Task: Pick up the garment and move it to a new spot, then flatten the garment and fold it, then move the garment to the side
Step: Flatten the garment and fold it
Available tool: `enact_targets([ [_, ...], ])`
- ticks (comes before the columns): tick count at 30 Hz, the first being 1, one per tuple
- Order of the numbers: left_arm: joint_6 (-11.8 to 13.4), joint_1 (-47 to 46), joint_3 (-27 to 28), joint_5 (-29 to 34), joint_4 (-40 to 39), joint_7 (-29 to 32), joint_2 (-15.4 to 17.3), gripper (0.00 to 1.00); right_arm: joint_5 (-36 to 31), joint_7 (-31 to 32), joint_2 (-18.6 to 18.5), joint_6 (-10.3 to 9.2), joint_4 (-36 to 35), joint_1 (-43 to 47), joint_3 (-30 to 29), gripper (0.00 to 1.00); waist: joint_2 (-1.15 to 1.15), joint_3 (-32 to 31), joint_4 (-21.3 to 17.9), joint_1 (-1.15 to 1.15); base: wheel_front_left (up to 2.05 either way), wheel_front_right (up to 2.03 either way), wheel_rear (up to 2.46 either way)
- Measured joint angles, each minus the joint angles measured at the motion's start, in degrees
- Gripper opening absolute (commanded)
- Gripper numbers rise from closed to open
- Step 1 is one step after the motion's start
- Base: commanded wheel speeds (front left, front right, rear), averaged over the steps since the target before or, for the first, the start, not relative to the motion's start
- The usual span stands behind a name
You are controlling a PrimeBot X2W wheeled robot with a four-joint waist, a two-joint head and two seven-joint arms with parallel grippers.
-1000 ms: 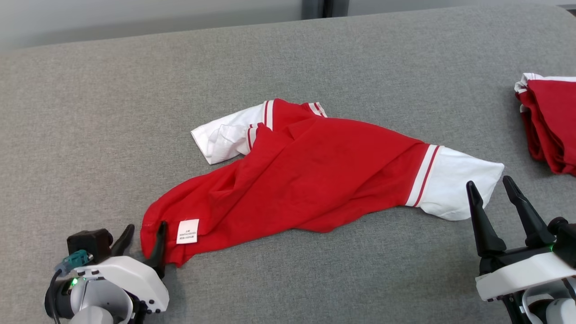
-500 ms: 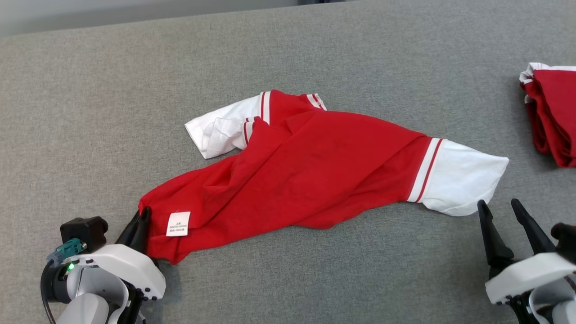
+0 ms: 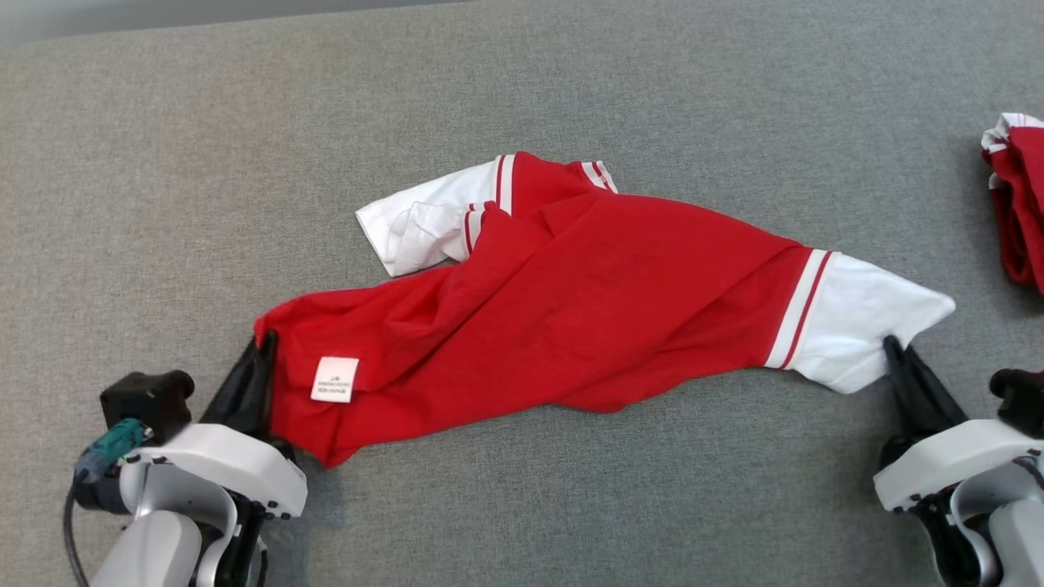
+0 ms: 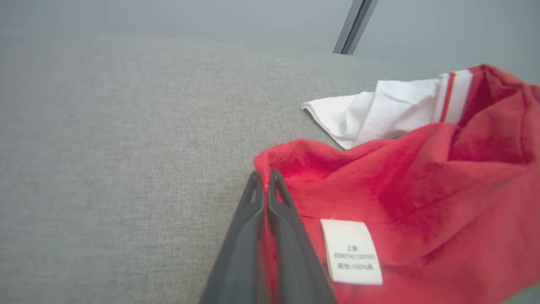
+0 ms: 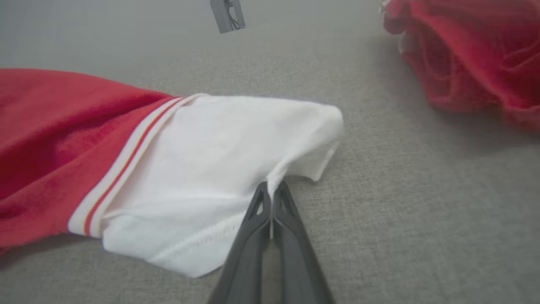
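Note:
A red garment (image 3: 571, 302) with white sleeves and a white care label (image 3: 334, 379) lies crumpled across the grey surface. My left gripper (image 3: 263, 342) is shut on its red hem corner at the lower left; in the left wrist view the closed fingers (image 4: 278, 211) pinch the red edge (image 4: 287, 162) beside the label (image 4: 351, 251). My right gripper (image 3: 891, 346) is shut on the edge of the white sleeve (image 3: 864, 318) at the right; the right wrist view has the fingers (image 5: 284, 207) closed on that sleeve (image 5: 219, 164). The garment still lies on the surface between both grips.
A second red and white garment (image 3: 1018, 212) lies bunched at the right edge, close to the right gripper, also in the right wrist view (image 5: 472, 59). The grey cushioned surface (image 3: 245, 163) stretches wide to the left and far side.
Both grippers went from open to shut on the garment: the left on the hem corner, the right on the white sleeve. The garment still lies on the surface. The head view tilted down.

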Motion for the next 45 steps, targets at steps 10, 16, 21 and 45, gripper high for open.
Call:
enact_targets([
  [10, 1.5, -1.0, 3.4, 0.4, -16.0, -1.0, 3.3, 0.0, 0.1, -2.3, -5.1, 0.0, -14.3, -4.7, -1.6, 0.0, 0.0, -2.1, -1.9, 0.0, 0.0, 0.0, 0.0],
  [16, 2.2, -5.7, 6.2, 0.2, -24.6, 1.5, 6.4, 0.0, -1.6, 1.1, -8.8, 0.0, -24.3, -11.3, -5.7, 0.0, 0.0, -4.1, -3.1, 0.0, 0.0, 0.0, 0.0],
  [21, 2.7, -10.6, 8.6, -0.8, -29.5, 4.6, 8.6, 0.0, -1.7, 4.1, -10.9, 0.0, -29.8, -17.3, -9.3, 0.0, 0.0, -5.4, -3.3, 0.0, 0.0, 0.0, 0.0],
  [45, 5.3, -13.2, 12.4, -3.4, -28.9, 12.2, 13.2, 0.0, -0.9, 8.3, -11.1, 0.01, -31.6, -17.5, -14.9, 0.0, 0.0, -5.4, -3.0, 0.0, 0.0, 0.0, 0.0],
])
